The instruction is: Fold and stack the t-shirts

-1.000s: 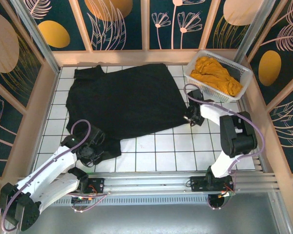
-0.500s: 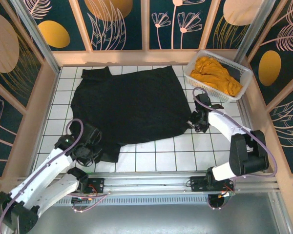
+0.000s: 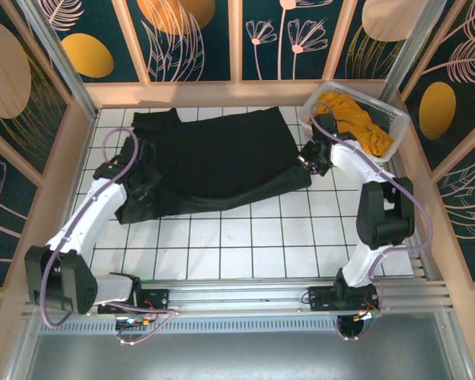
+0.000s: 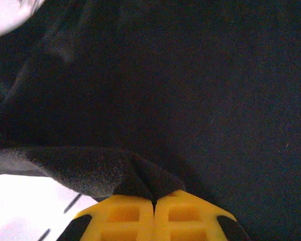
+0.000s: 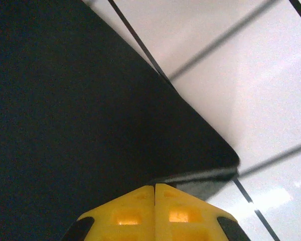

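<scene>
- Left fingers (image 4: 123, 217) pressed together, pinching black shirt (image 3: 222, 158) at its left edge.
- Right fingers (image 5: 183, 215) pinch its right corner.
- Yellow shirt (image 3: 364, 127) lies in basket (image 3: 380, 103).

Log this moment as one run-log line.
left claw: shut on black t-shirt edge | right claw: shut on black t-shirt corner | yellow t-shirt: crumpled in basket | stack: not started

Closed jaws on black t-shirt (image 5: 65, 125) corner
</scene>
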Robot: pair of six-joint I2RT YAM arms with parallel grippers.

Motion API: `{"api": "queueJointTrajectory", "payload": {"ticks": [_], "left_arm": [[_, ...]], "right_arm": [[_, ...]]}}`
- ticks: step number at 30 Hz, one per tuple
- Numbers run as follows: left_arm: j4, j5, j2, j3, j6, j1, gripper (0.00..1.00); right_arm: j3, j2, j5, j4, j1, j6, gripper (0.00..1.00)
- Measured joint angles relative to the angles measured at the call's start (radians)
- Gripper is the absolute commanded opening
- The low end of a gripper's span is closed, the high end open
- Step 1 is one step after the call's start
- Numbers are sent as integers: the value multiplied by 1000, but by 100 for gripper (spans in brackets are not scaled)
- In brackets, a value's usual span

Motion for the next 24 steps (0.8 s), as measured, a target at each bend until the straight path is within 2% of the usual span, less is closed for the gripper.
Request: {"api": "queueJointTrajectory", "payload": {"ticks": [6,11,24], "left_arm": [[64,-28,97,81,98,91,0],[92,-36,139,95,137,132,0],[109,-45,174,94,166,153,0]], "right_arm": [[157,139,4,0,-8,0,0],[219,214,2,0,-8,-1,0],[389,364,-19,-5,-9,-42,0]]}}
